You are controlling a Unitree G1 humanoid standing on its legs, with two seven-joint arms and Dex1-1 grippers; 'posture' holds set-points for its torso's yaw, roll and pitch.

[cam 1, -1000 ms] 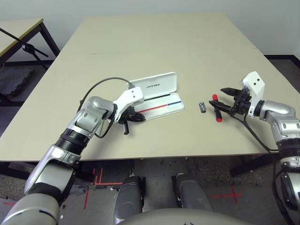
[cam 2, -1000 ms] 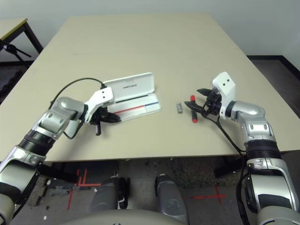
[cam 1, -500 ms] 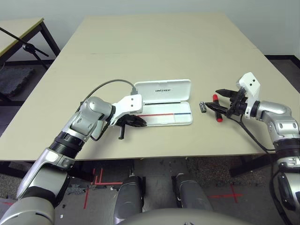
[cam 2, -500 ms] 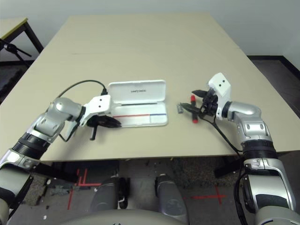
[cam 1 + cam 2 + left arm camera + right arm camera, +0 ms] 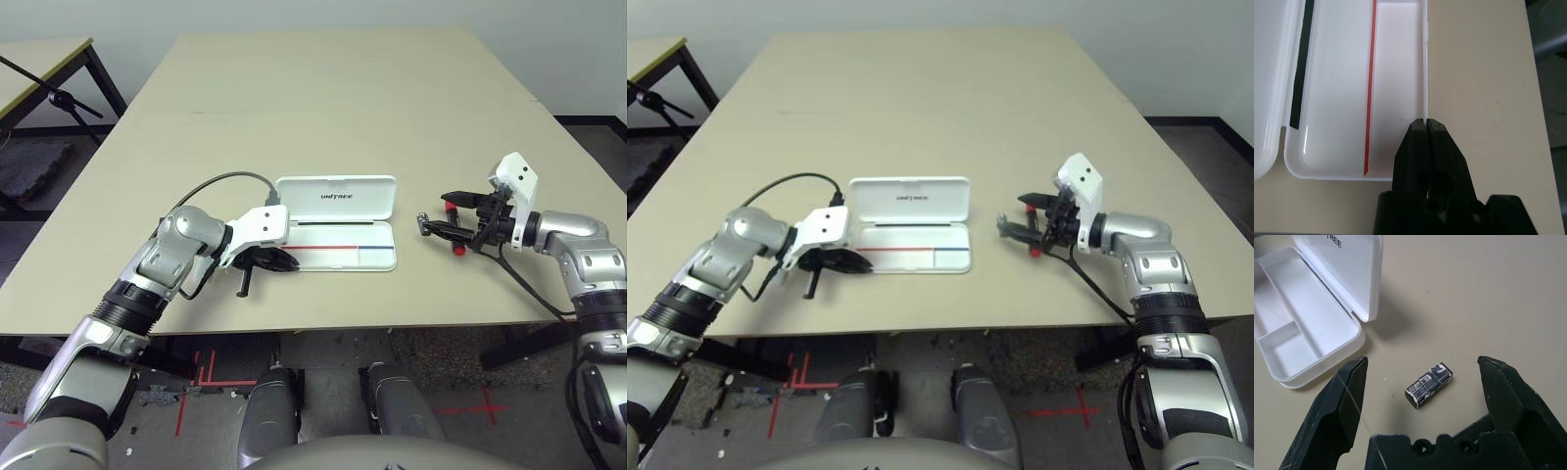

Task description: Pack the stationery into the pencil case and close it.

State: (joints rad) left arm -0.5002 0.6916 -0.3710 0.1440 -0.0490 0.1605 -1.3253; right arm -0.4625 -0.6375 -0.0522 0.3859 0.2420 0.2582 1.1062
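The white pencil case (image 5: pixel 343 245) lies open in the middle of the table, its lid (image 5: pixel 336 194) folded back and a red-and-blue strip along the tray. My left gripper (image 5: pixel 292 262) is shut, its tip (image 5: pixel 1426 123) touching the tray's rim at the case's left end. My right gripper (image 5: pixel 1421 363) is open over the table right of the case. The tiny grey-black piece (image 5: pixel 1428 385) lies between its fingers, untouched. The red marker (image 5: pixel 451 204) lies beneath that gripper, partly hidden by it.
The table's front edge (image 5: pixel 323 326) runs close below the case and both grippers. A second table (image 5: pixel 39 61) and a dark stand are at the far left. A black cable (image 5: pixel 211 186) loops over my left wrist.
The case has swung round and slid right until it lies square to the table edge, with my shut left gripper following it. My right gripper has moved left over the small piece.
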